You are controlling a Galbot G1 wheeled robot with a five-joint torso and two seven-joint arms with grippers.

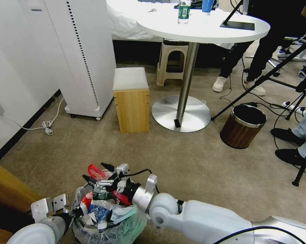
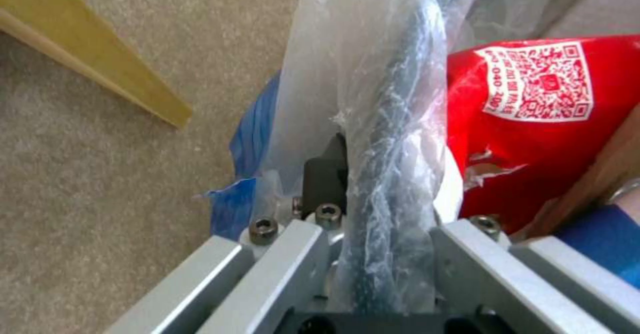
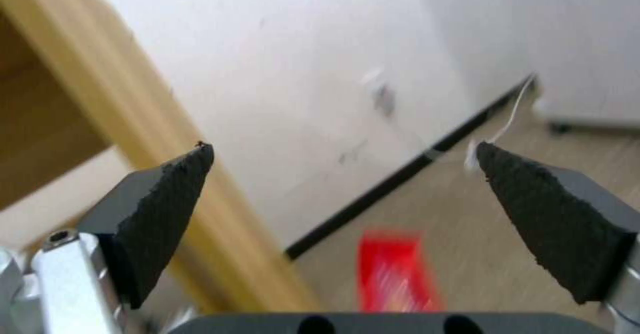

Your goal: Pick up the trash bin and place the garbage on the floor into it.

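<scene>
One bin (image 1: 107, 223) sits at the near edge of the head view, its clear bag (image 2: 373, 88) stuffed to the brim with garbage (image 1: 102, 200): a red wrapper (image 2: 533, 123) with a white QR patch, blue scraps, white tissue and a green-labelled bottle lying on top. Whether the bin rests on the carpet (image 1: 180, 162) or hangs just clear of it cannot be told.

Reaching in from the robot's left, the left gripper (image 2: 383, 194) pinches the bag-wrapped rim between its jaws, the red wrapper just beside it on the inner side.

Crossing low from the right, the right arm ends in the right gripper (image 1: 98, 173) poised over the pile. Its dark, ridged fingers (image 3: 167, 209) stand spread wide with nothing between them, pointing toward the wall and baseboard.

Farther off stand a wooden stool (image 1: 131, 100), a round table (image 1: 203, 25) and a brown bin (image 1: 243, 126).
</scene>
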